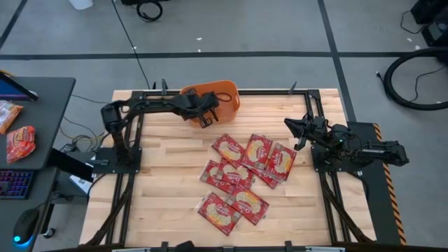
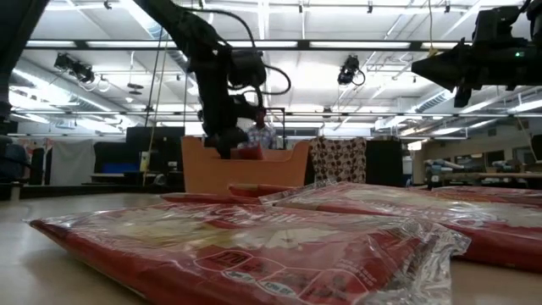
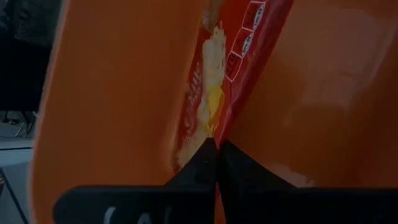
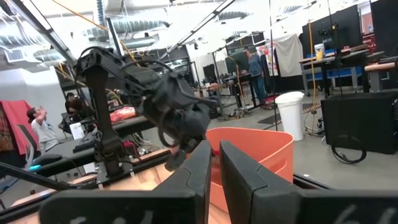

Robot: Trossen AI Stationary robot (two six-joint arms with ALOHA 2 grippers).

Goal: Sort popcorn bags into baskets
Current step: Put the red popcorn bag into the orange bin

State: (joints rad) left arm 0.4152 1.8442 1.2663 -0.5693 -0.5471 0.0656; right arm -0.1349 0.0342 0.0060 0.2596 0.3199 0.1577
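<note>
From my feed: grey floor (image 1: 280,28) crossed by dark lines; a dark desk (image 1: 42,105) beside the rig. Ceiling strip lights (image 2: 356,44) glow; white bin (image 4: 291,112) behind.

left pincer (image 1: 204,117) over orange basket (image 1: 222,93) | popcorn bags (image 1: 245,179) mid-table | right pincer (image 1: 295,126) beside them

Lighting was bright and even — rows of ceiling strip lights (image 2: 339,44) glared white in the low view. The nearest popcorn bag (image 2: 246,241) lay blurred, its wrapper glinting. Shadows on the desk (image 1: 168,189) were faint. The left wrist view was dim — the basket (image 3: 112,93) wall soft, close, out of focus.
</note>
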